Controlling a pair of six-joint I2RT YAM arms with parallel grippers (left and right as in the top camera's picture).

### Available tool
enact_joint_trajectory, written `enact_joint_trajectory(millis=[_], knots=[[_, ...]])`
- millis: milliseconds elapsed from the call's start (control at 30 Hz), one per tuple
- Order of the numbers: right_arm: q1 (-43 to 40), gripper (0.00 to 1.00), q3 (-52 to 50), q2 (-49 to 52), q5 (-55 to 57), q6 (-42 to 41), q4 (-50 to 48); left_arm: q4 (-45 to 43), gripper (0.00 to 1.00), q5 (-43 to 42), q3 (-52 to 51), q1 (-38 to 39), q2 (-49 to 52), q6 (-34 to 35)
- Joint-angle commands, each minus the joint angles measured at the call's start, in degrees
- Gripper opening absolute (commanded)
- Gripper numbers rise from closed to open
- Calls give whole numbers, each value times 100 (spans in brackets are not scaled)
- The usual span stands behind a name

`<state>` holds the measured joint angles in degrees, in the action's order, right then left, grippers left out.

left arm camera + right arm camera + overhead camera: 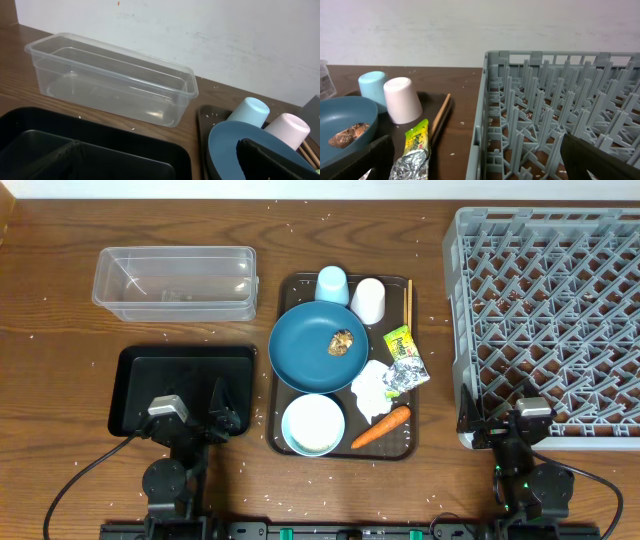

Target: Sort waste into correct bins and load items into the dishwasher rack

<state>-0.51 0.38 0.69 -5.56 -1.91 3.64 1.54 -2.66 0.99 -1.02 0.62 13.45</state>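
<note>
Far left, back: clear tub [175,282] on the wooden table [60,330], upright, nothing visible inside.

Left, nearer: black tray [185,375], just in front of the tub but apart from it. Left gripper [195,420] sits over the tray's near edge, jaws spread wide, nothing between them.

Centre: brown serving tray [412,430] carrying most of the things.
- Back edge: pale-blue cup [332,285] and white cup [368,300] side by side, both apparently mouth down.
- Chopsticks [408,300] lie along the right rim.
- Dark-blue plate [305,350] sits mid-tray, with a brown lump [342,342] on it, right of centre.
- Pale-blue bowl [313,423] is at the front left, just in front of the plate.
- Right of the plate: yellow-green wrapper [401,342], then silver wrapper [405,373] touching the crumpled tissue [372,388].
- Carrot [382,427] lies aslant at the front right, beside the bowl.

Rice grains [462,123] are scattered over the tabletop.

Right: grey rack [550,320], pegs bare. Right gripper [502,425] is at its near-left corner, jaws spread wide, holding nothing.
</note>
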Motion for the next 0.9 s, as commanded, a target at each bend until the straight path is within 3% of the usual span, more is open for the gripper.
enact_joint_trajectory(millis=[0, 867], knots=[[-70, 99, -7, -31, 17, -15, 22, 234, 98, 68, -76, -24, -33, -76], [-70, 99, -7, -31, 17, -15, 22, 234, 98, 68, -76, -24, -33, -76]])
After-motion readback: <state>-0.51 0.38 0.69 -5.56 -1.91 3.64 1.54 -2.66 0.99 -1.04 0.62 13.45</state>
